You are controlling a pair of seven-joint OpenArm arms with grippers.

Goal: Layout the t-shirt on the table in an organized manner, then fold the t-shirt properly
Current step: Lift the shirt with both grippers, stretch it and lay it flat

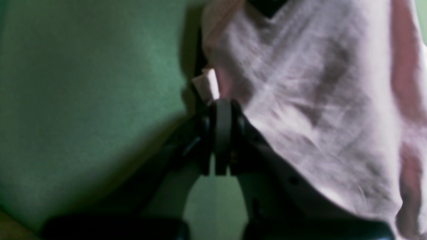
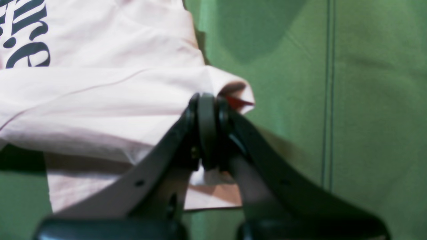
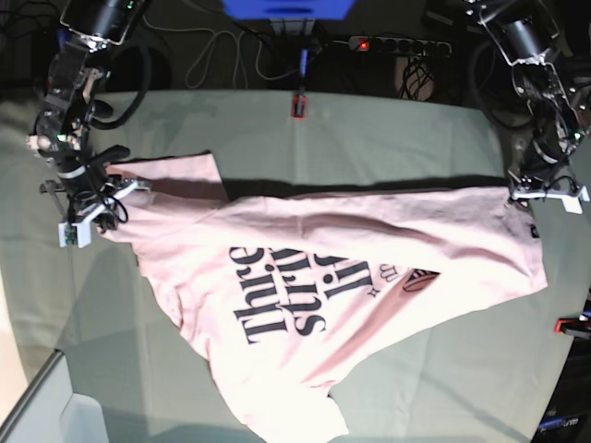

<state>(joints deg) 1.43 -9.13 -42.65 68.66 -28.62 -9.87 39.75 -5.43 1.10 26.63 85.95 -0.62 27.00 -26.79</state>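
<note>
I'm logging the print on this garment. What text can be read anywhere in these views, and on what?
"Thre": black lettering on the t-shirt, base view; the rest of that line is creased and unreadable.
Second line of lettering: too distorted to read.
Right wrist view: only letter fragments.
Left wrist view: none.

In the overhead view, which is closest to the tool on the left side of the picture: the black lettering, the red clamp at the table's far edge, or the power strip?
From the right tool:
1. Black lettering, mid-shirt.
2. Red clamp, far edge, centre.
3. Power strip, behind the table, just right of centre.
</note>
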